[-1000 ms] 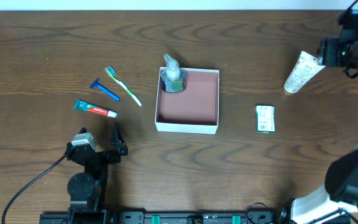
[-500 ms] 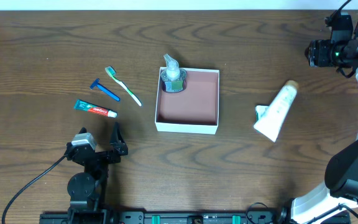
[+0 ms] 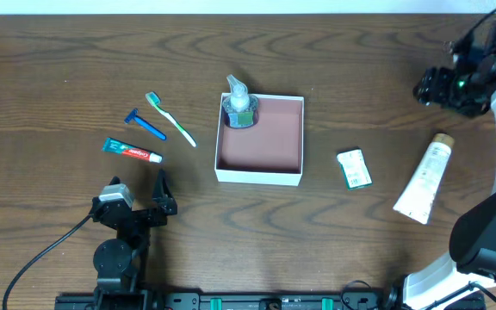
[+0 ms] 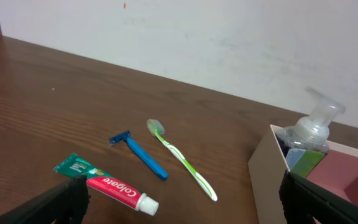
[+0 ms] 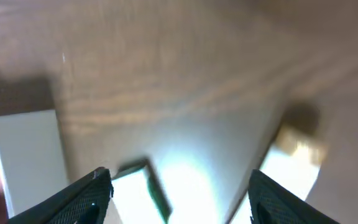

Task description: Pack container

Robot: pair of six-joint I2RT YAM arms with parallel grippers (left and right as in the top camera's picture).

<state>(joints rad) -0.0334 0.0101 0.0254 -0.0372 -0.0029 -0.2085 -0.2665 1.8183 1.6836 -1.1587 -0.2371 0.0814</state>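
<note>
The container, a square white box with a reddish-brown inside, sits mid-table, also seen in the left wrist view. A clear pump bottle stands in its far left corner. Left of it lie a toothbrush, a blue razor and a toothpaste tube. My left gripper rests open near the front edge, just short of the toothpaste. My right gripper hovers open at the far right, nothing between its fingers. A white tube lies on the table below it.
A small green-white packet lies between the container and the white tube. The right wrist view is blurred; it shows the packet and the tube's cap end. A black cable trails from the left gripper's wrist camera.
The white tube has left my right gripper, dropped across the packet and come to rest right of it. The packet shifted slightly left. The right gripper opened a little and tilted.
</note>
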